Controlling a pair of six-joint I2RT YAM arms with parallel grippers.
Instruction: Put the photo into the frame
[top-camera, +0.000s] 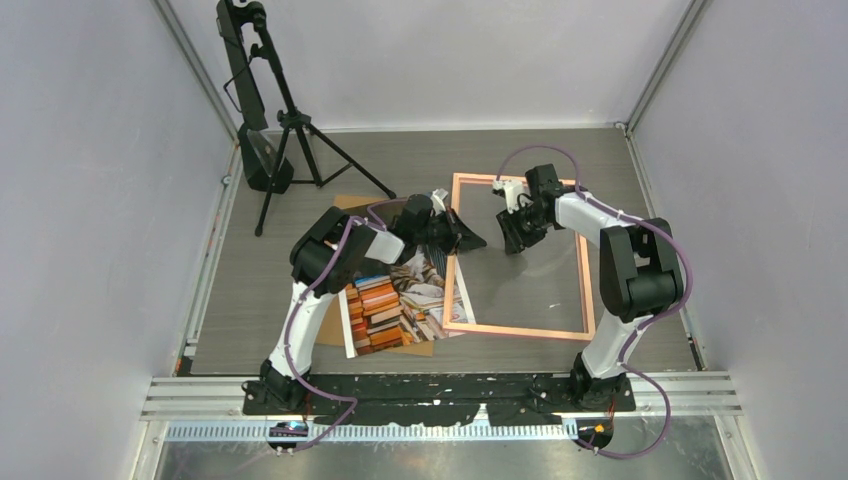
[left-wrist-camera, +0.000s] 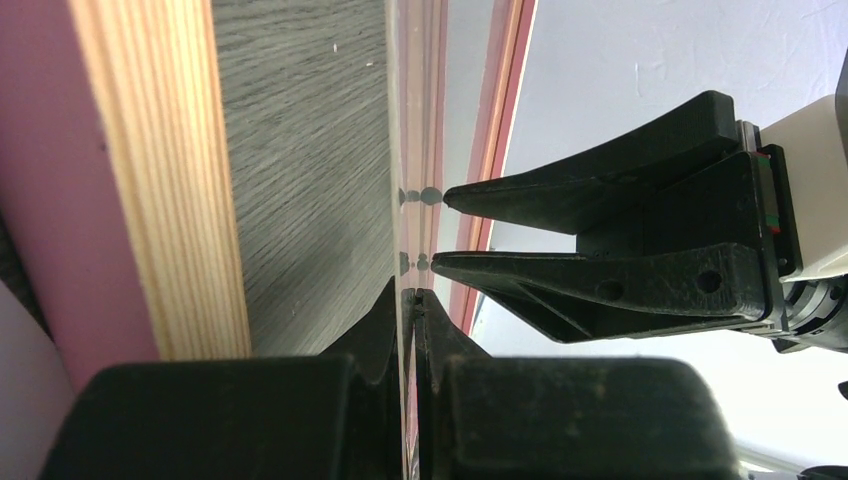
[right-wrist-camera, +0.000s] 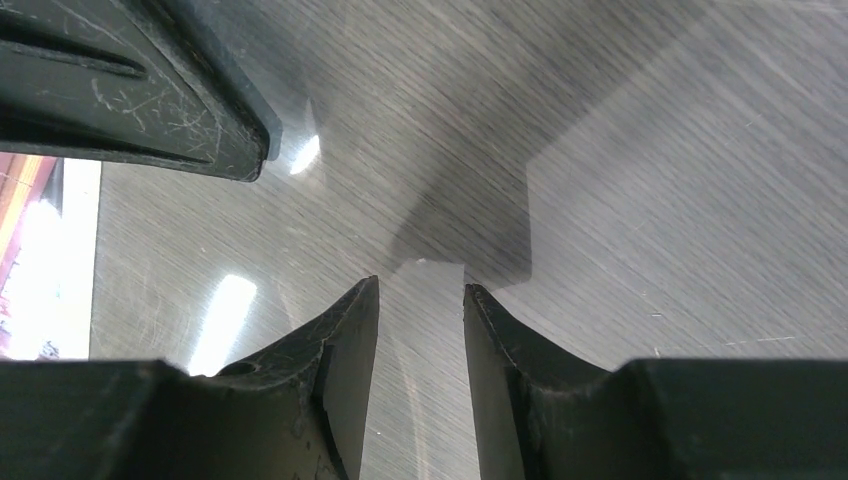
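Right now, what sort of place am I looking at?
Probably a robot lab test cell: plain pale grey enclosure walls, a black tripod stand on the grey wood-grain tabletop, and two white-and-black robot arms bolted to a metal rail.

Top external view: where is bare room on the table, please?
Bare: the far strip of table between the tripod and the far rail of the frame, and the left strip between the backing board and the table edge. Crowded: the frame's left rail, where the photo crosses and the left gripper, pinching a clear pane, meets the right gripper.
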